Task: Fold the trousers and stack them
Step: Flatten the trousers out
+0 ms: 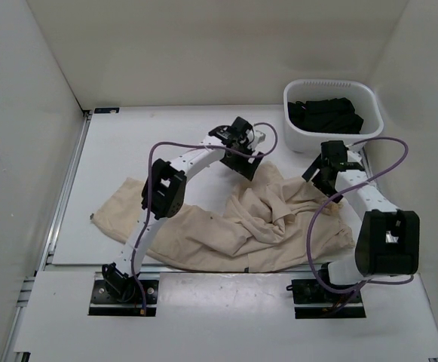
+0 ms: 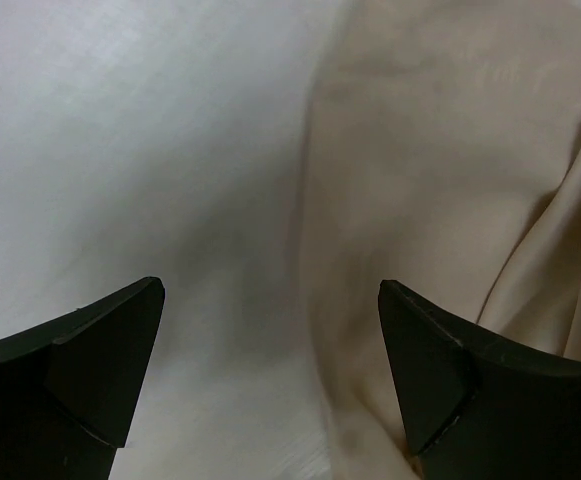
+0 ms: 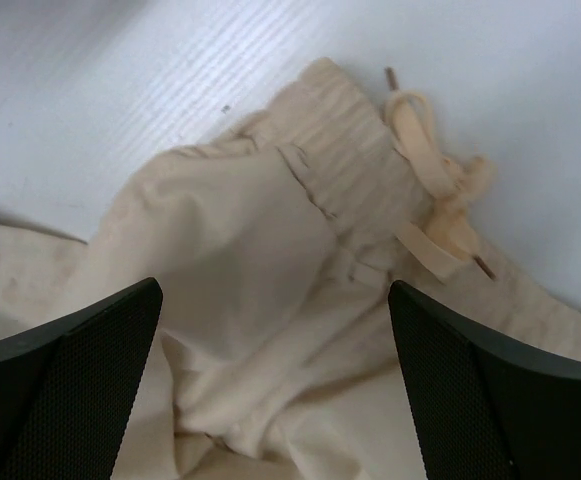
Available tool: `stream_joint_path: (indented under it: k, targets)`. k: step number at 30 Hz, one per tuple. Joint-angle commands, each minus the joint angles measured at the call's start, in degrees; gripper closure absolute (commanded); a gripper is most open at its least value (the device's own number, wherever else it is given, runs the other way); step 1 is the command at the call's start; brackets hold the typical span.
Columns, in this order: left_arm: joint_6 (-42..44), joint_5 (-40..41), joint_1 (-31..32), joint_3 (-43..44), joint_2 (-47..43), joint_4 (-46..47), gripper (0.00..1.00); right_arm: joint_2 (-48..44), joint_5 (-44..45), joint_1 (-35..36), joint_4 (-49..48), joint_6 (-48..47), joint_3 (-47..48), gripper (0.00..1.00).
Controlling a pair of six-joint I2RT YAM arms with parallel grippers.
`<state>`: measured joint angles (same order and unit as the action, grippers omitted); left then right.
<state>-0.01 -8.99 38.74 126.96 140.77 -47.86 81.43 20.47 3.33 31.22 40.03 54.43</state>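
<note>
Wide-open and empty, the left gripper [image 2: 270, 290] hangs low over the far edge of the trousers [image 1: 226, 226], one finger above bare table [image 1: 151, 143], the other above beige cloth. The right gripper [image 3: 275, 290], its jaws equally spread and holding nothing, hovers over the gathered waistband [image 3: 340, 170] and its loose drawstring [image 3: 435, 190].

Between and in front of the two arms, the trousers sprawl across the table unfolded. One leg stretches out to the left, the middle is heaped in deep creases, and the near hem reaches the table's front edge.

Trouble looks most likely at the pinch. A claw closing on the crumpled middle could take a single layer or a ridge of folds, dragging the garment into a tighter knot instead of spreading it. The drawstring could also catch on a finger and tug the waist askew.

At the far right stands a white basket [image 1: 309, 139], close behind the trousers, with a black garment [image 1: 326, 115] bundled inside it.
</note>
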Motion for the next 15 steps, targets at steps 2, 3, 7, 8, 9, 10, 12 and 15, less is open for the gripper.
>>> stream_joint_path:
  k: [2,3,7,8,9,10,12,15]
  targets:
    - [0.0,-9.3,2.5,-4.0,0.6,-1.4,0.0,1.6,-2.1,-0.4,-12.7,1.4,-3.5,0.01]
    - [0.0,-11.1,2.5,-4.7,0.6,-1.5,0.0,2.2,-2.1,-1.0,-15.7,2.1,-4.2,0.01]
    - [0.0,-17.8,2.5,-7.0,-0.6,-2.8,0.08,7.1,-1.3,-1.7,-16.1,5.3,-4.8,0.03]
    - [0.0,-18.8,3.0,-7.5,-0.6,-4.2,0.16,8.1,-1.3,-1.7,-15.4,6.0,-4.3,0.05]
    - [0.0,-19.8,3.0,-7.5,-0.6,-4.7,0.29,9.7,-1.3,-1.7,-14.4,6.0,-4.2,0.08]
    - [0.0,-19.8,3.0,-7.5,-0.6,-5.2,0.7,10.3,-1.3,-2.3,-13.8,6.0,-4.2,0.16]
    - [0.0,-16.7,3.0,-7.5,-1.6,-6.5,0.86,11.4,-0.8,-2.3,-12.7,6.6,-4.2,0.44]
    - [0.0,-7.5,1.3,-8.9,-5.6,-6.5,0.86,11.4,1.7,-2.8,-10.0,7.7,-4.2,0.87]
